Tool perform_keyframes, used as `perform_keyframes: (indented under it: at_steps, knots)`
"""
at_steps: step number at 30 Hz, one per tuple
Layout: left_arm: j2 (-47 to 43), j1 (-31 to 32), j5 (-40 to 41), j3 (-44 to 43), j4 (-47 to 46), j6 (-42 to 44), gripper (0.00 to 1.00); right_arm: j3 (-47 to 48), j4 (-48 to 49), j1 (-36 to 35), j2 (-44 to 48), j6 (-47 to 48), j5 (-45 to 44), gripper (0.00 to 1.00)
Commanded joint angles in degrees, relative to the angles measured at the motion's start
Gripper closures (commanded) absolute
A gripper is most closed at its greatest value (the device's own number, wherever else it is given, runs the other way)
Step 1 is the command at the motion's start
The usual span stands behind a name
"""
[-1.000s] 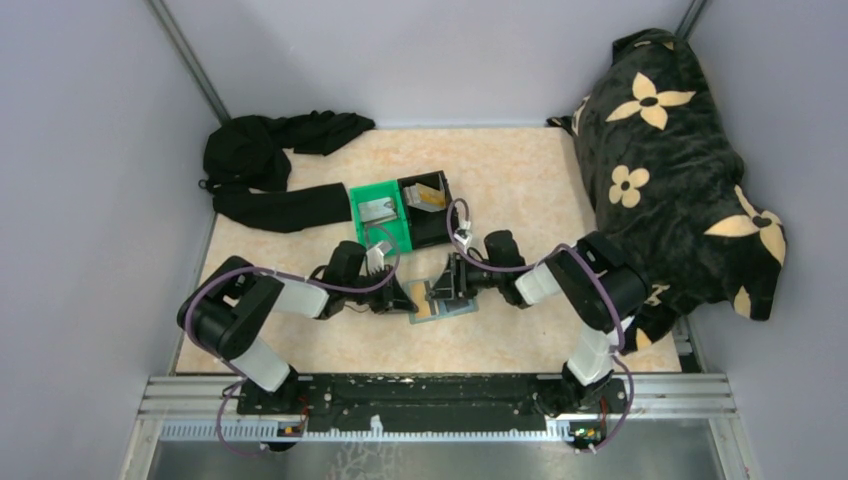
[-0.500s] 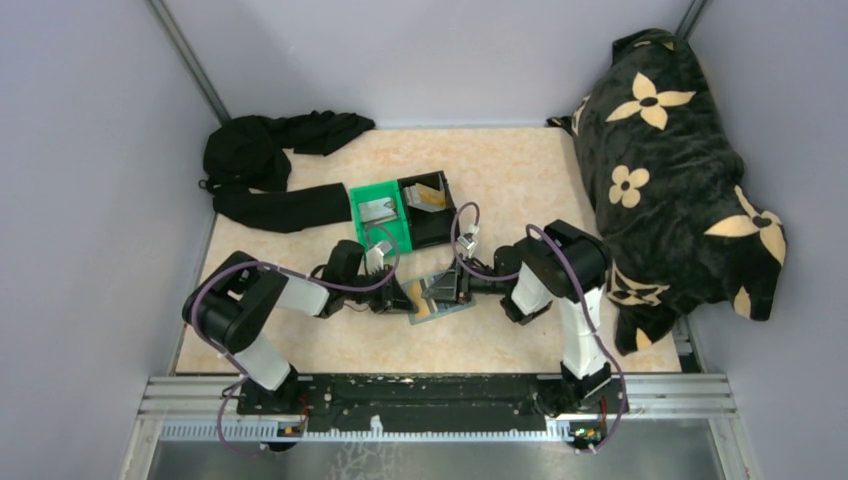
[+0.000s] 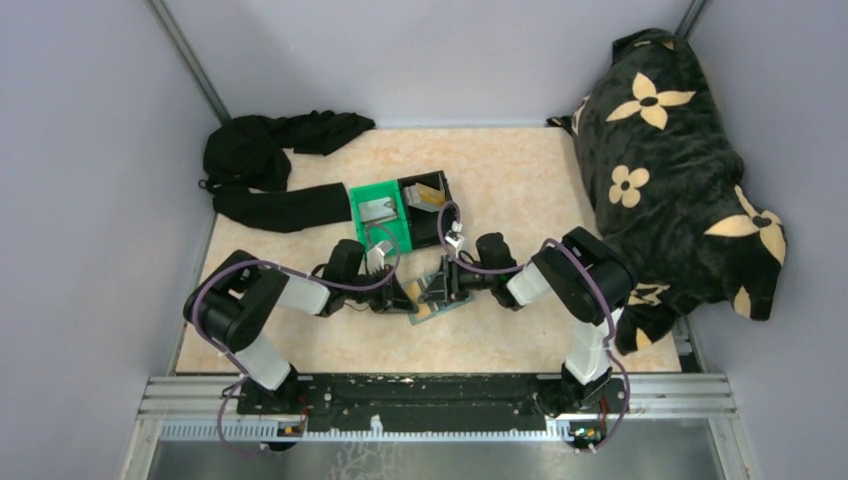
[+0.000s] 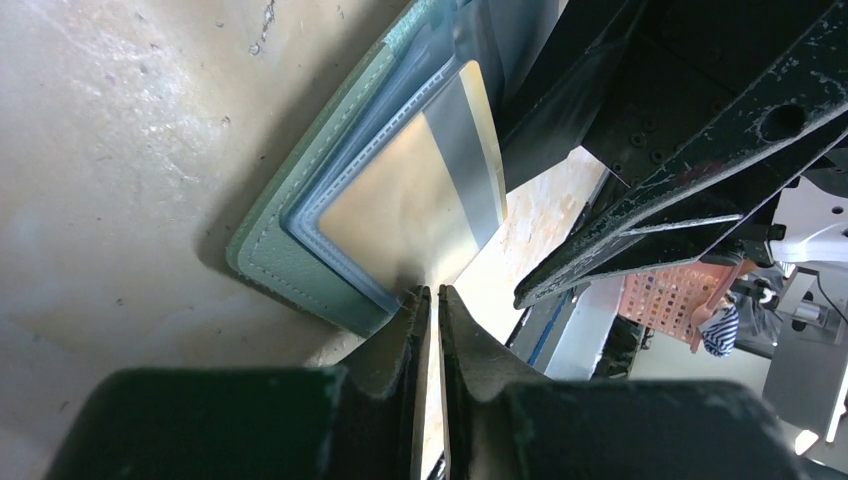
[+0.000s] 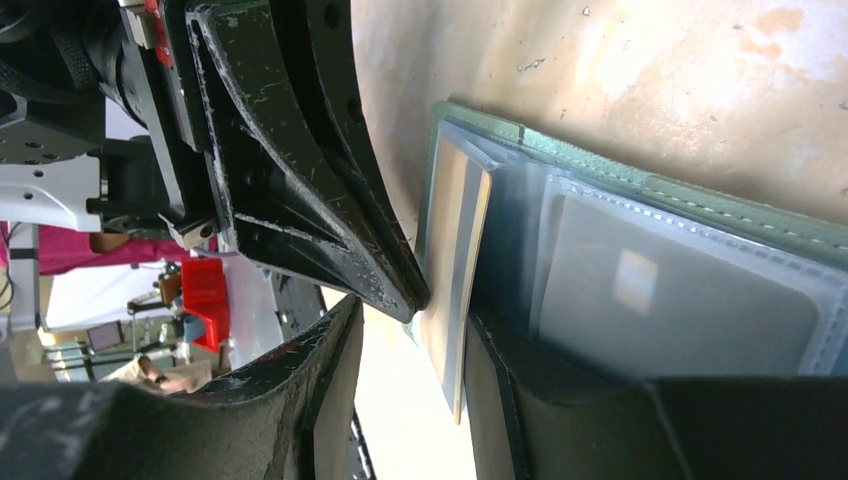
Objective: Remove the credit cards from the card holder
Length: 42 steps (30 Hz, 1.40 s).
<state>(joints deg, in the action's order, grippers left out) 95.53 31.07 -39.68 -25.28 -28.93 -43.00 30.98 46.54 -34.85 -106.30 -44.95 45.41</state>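
Grey walls (image 3: 90,150) around a beige marbled tabletop (image 3: 520,170).

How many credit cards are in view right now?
3: a pale grey card in the green plastic bin, a tan-gold card in the black plastic bin, a tan-gold striped card in the grey-blue wallet. Others may be hidden.

The left gripper (image 4: 428,292), jaws almost touching, holds nothing, its tips just short of 1 striped credit card (image 4: 410,200) protruding from the card holder (image 4: 272,255).

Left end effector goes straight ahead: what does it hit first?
The gold card, its corner right at the left end effector tips; the holder edge is just beside it, depth unclear.
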Motion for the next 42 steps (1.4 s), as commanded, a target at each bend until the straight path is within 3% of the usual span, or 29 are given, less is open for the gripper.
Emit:
perform_keyframes:
  at_steps: [1,10,42]
  knots:
    - [2.8,0.2,6.9,0.7,5.7,3.2,0.85,-0.1,-7.2,-1.6,0.5,4.8,1.6,0.59]
    - [0.3,-0.2,7.3,1.4,7.1,3.5,0.85,-2.9,0.9,2.0,0.9,0.4,6.2,0.59]
    - [-4.1,-1.8,7.6,1.6,10.2,4.9,0.85,-4.5,1.0,5.1,1.3,1.4,6.4,0.60]
